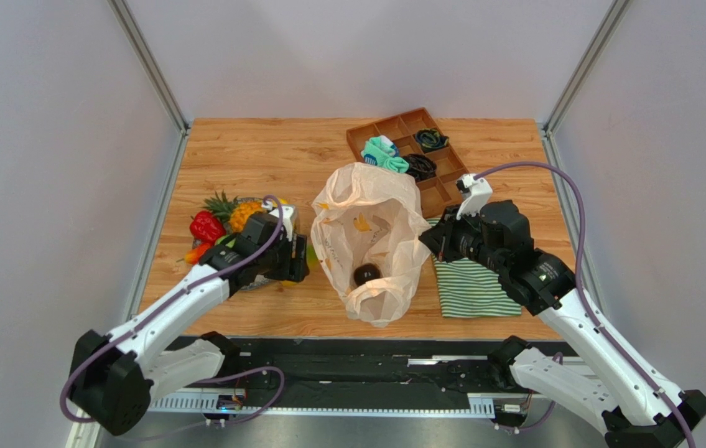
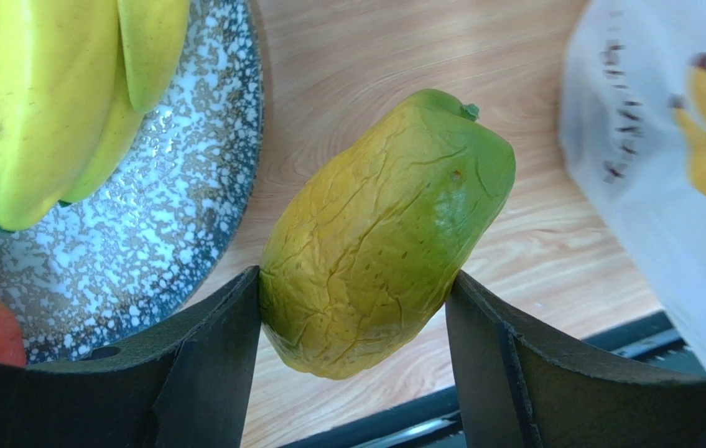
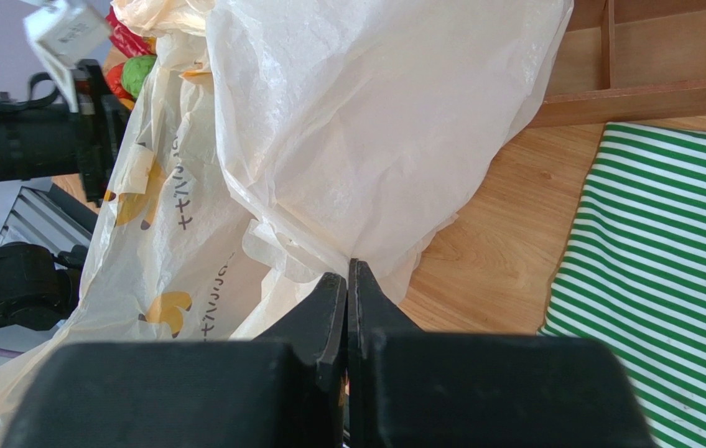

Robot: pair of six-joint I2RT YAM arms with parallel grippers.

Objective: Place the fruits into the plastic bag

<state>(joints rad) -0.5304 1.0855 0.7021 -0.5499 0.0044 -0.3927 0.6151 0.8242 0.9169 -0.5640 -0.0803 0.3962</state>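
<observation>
We are looking at a wooden table [image 1: 263,149]. The plastic bag [image 1: 370,233] is lying across its middle, its far end reaching the compartmented wooden tray [image 1: 401,125] that is sitting at the far side. A green-and-white striped cloth [image 1: 473,285] is lying flat just right of the bag. A speckled plate [image 2: 188,187] is resting at the left. A yellow-green fruit [image 2: 384,233] is held in our left gripper just beside its rim; we are unable to tell whether it is touching the wood.
</observation>
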